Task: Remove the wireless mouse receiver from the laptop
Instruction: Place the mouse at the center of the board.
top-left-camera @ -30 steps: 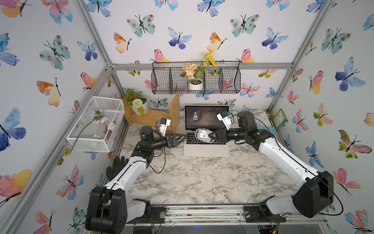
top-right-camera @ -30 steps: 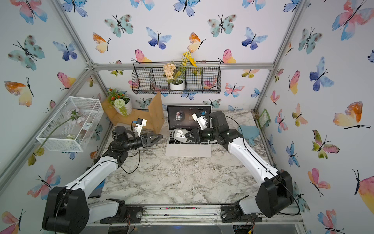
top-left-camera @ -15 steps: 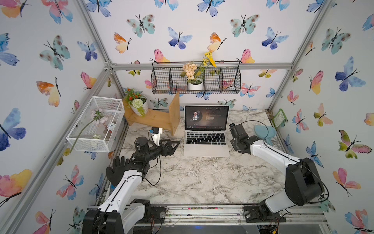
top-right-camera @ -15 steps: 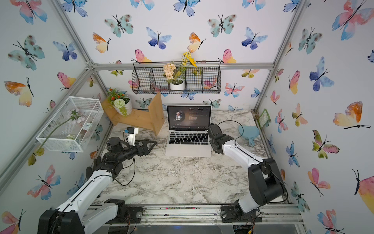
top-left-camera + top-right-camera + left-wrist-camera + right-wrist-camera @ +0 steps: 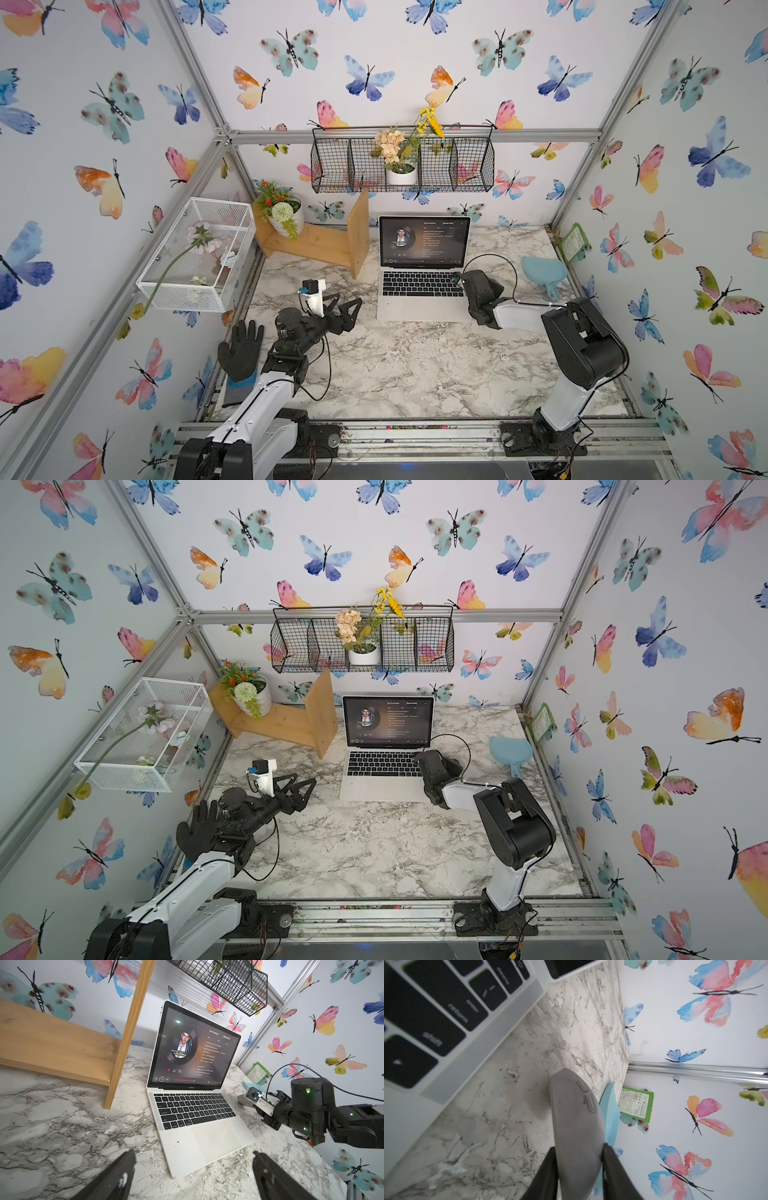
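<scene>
Though lately over laptop, mouse now beside it.

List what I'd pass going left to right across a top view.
White wire basket, left gripper, laptop, blue paddle, green packet. Left out: the right gripper, closed on the grey mouse, overlapping the laptop's edge.

A grey mouse sits pinched between the two fingers of the right pincer. Just past the pincer's tips lies a pale blue leaf-shaped dish. Farther on, a green packet leans against the wall. Ahead of the left pincer and to its left, a wooden shelf stands on the marble tabletop. A black glove stands well behind that pincer.
</scene>
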